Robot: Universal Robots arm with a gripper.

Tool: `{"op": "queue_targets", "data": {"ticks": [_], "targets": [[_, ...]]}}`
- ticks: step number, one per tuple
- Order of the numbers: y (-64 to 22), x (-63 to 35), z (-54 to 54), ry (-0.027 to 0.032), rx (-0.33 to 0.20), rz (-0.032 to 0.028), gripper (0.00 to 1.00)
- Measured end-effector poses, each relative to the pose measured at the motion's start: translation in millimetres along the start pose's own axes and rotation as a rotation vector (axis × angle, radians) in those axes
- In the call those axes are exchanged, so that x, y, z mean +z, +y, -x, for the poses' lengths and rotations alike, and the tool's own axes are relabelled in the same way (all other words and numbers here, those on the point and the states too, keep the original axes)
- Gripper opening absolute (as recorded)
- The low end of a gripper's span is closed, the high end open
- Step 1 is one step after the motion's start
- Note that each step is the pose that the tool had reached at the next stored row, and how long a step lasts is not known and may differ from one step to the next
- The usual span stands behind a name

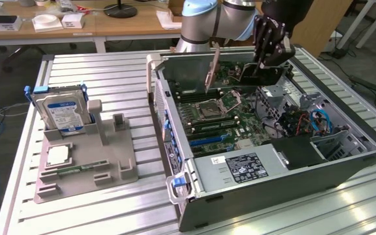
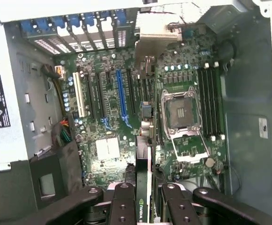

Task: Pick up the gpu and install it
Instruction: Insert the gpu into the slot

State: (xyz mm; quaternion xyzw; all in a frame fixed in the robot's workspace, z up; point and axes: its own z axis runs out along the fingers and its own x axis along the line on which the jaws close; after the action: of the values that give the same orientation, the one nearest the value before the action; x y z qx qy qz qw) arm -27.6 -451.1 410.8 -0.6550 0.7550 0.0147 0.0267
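Note:
My gripper (image 1: 246, 77) is shut on the gpu (image 1: 222, 73), a thin card held on edge above the open computer case (image 1: 358, 147). It hangs over the far part of the motherboard (image 1: 221, 122), clear of the slots. In the wrist view the gpu (image 2: 143, 178) runs edge-on from between my black fingers (image 2: 121, 201) out to its silver bracket (image 2: 157, 37) near the case's rear slot covers. My gripper (image 2: 145, 202) clamps the card at its near end, by a green logo label. The card hangs over the board between the blue expansion slot (image 2: 121, 93) and the processor socket (image 2: 180, 110).
A grey fixture (image 1: 103, 166) on the slatted table at the exterior view's left holds a silver hard drive (image 1: 60, 112), a processor chip (image 1: 57, 154) and a green memory stick (image 1: 77, 169). The power supply (image 1: 240, 166) fills the case's near end. Cables and a drive cage (image 1: 318, 127) lie at the exterior view's right.

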Motion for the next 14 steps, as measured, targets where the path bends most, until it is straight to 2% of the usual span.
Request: {"op": "queue_targets", "data": {"ticks": [3, 7, 14], "targets": [[0.1, 1.7, -0.2, -0.0005, -0.037, 0.0018, 0.26], [0.0, 2.1, -0.6, -0.0017, -0.073, -0.0016, 0.26], [0.0, 2.1, -0.9, -0.0023, -0.08, -0.0032, 0.26]]}}
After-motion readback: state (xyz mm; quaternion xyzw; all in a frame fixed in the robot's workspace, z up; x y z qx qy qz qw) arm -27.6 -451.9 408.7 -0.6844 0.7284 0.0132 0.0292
